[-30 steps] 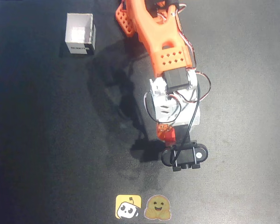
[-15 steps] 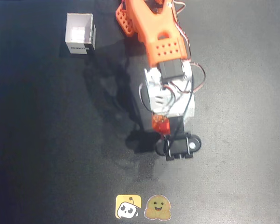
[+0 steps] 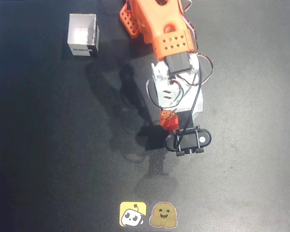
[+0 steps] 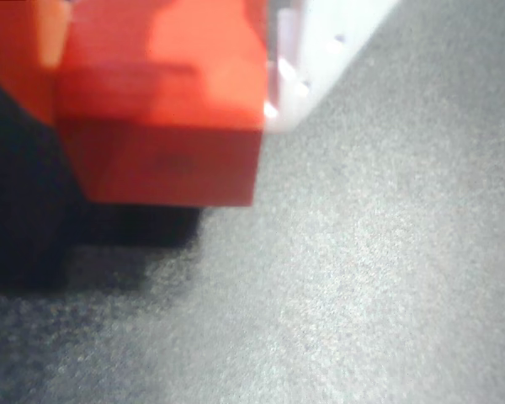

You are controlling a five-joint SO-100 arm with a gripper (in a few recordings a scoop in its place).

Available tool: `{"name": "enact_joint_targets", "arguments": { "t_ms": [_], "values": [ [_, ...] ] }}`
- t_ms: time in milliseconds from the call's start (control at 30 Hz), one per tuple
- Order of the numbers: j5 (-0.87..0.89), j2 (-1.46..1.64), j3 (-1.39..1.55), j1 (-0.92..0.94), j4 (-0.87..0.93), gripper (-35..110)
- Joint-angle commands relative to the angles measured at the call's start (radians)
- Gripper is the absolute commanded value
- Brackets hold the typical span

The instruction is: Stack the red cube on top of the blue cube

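So, up close in the wrist view: red cube (image 4: 164, 109) pinched in the gripper (image 4: 160, 50), blurry, cropped at the top, white finger (image 4: 328, 42) alongside, lifted above the black mat (image 4: 387, 269). Overhead, mostly hidden under the arm (image 3: 166, 36). Further back, white open box (image 3: 83, 35).

Red cube (image 4: 164, 109) smooth, matte; table (image 4: 387, 252) dark, grainy, matte.

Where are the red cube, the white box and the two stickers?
red cube (image 4: 164, 118): wrist view, its front face.
white box (image 3: 83, 35): overhead view, its open inside.
stickers (image 3: 149, 214): overhead view, between the yellow and brown ones.
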Motion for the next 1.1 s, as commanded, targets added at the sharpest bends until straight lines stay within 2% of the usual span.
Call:
{"name": "enact_joint_targets", "arguments": {
  "t_ms": [0, 1067],
  "values": [
    [-0.002, 0.063, 0.014, -0.003, -0.025, 0],
    [-0.002, 0.198, 0.170, -0.005, -0.066, 0]
  ]
}}
